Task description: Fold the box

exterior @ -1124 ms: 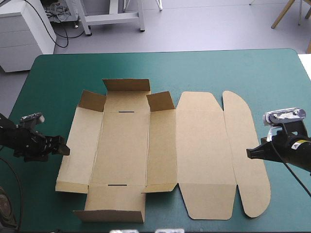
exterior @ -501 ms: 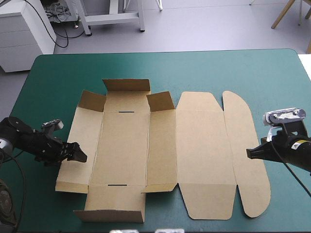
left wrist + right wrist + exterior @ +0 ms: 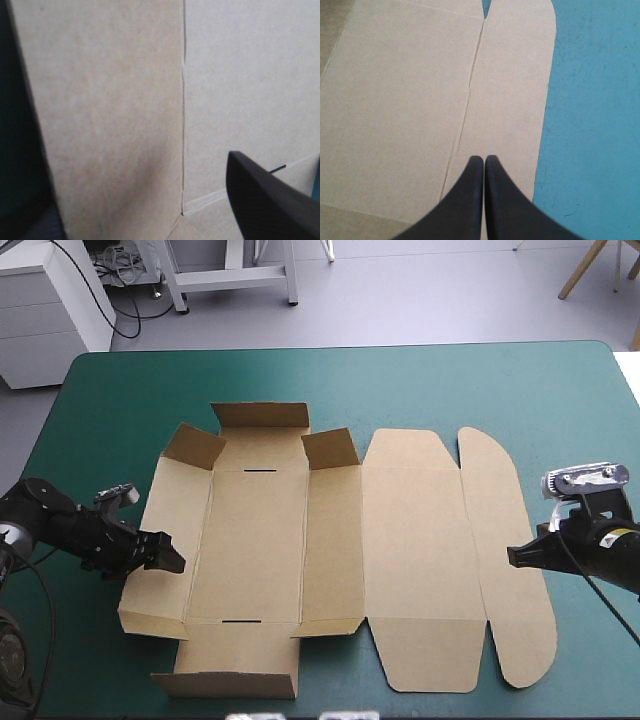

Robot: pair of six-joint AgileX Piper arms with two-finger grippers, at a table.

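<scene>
At the lower left of the high view, the left gripper (image 3: pixel 168 556) lies at the outer edge of the box's left wall panel (image 3: pixel 160 515). Its fingers stand wide apart around that edge and grip nothing. The box (image 3: pixel 330 540) lies unfolded across the middle of the teal-green cover (image 3: pixel 420 380). The step in hand looks to be raising this wall. To do it well, the gripper should probably catch the edge near its middle and swing it up about the long crease, so the base panel does not slide.

At the right centre, the right gripper (image 3: pixel 513 555) is closed to a point and empty, at the edge of the rounded lid flap (image 3: pixel 510 540). It is well apart from the base, so it gives no hold-down.

The near end panel (image 3: pixel 235 655) lies almost flat, but the flap at its end stands up. Farther up the frame, the far end flap (image 3: pixel 260 418) and the two corner tabs (image 3: pixel 192 446) (image 3: pixel 330 447) already tilt upward. The left tab could snag the rising wall unless it is tucked inside.
</scene>
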